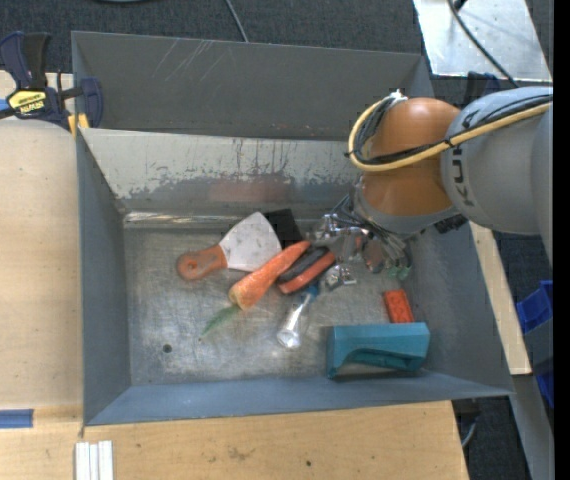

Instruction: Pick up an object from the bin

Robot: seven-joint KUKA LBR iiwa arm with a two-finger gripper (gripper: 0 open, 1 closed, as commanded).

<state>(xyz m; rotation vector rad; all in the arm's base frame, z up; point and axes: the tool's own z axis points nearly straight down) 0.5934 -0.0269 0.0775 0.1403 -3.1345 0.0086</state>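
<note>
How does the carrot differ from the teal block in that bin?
The carrot is orange, long and tapered, with a green stem; the teal block is squat and boxy. The carrot lies slantwise in the middle among other things; the teal block sits by the front wall of the bin. Both rest on its floor.

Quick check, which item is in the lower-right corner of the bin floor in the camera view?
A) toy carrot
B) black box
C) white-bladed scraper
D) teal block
D: the teal block lies in the lower-right corner, while the toy carrot and the white-bladed scraper lie mid-bin, left of the hand.
</note>
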